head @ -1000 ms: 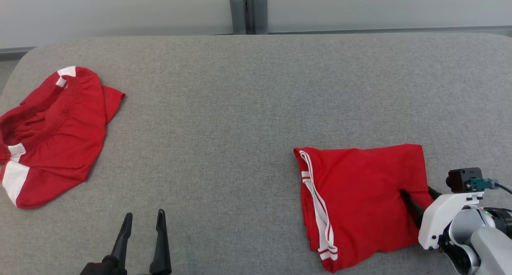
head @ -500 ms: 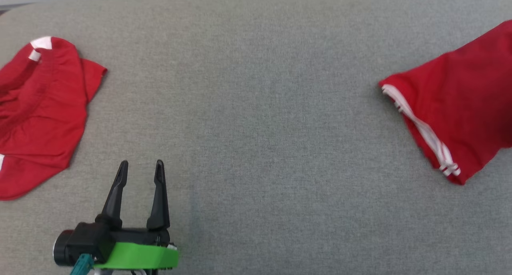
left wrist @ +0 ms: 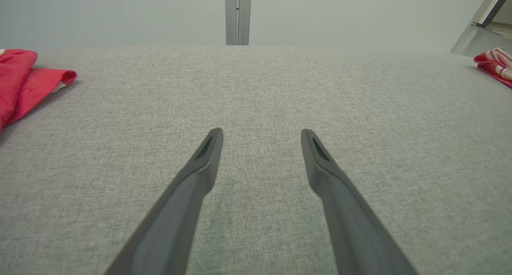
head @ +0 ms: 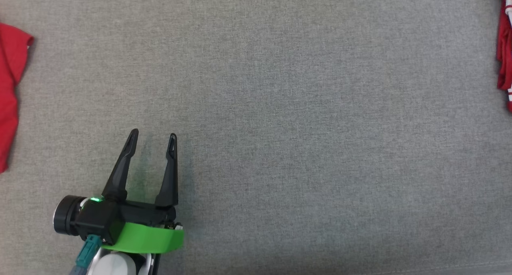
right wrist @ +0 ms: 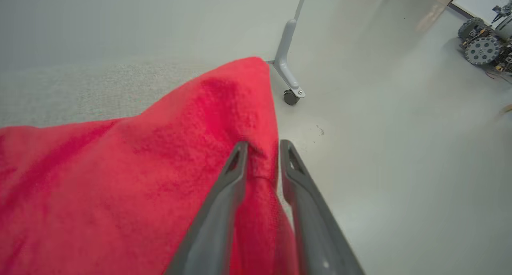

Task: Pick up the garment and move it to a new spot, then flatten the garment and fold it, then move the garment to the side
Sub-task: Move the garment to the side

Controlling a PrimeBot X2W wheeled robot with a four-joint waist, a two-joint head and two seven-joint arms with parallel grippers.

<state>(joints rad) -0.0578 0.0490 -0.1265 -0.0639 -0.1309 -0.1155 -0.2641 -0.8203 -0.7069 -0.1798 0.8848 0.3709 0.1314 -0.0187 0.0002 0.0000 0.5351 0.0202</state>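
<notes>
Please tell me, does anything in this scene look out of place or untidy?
Nothing is spilled or damaged. The folded red garment pinched in the right gripper is bunched into a peak close to the right edge of the grey table, with floor just beyond it. A second red garment lies rumpled at the left.

table [head: 300,107]: garment [head: 505,59] far right edge | other garment [head: 8,99] far left | left end effector [head: 153,133] front-left, between them
</notes>
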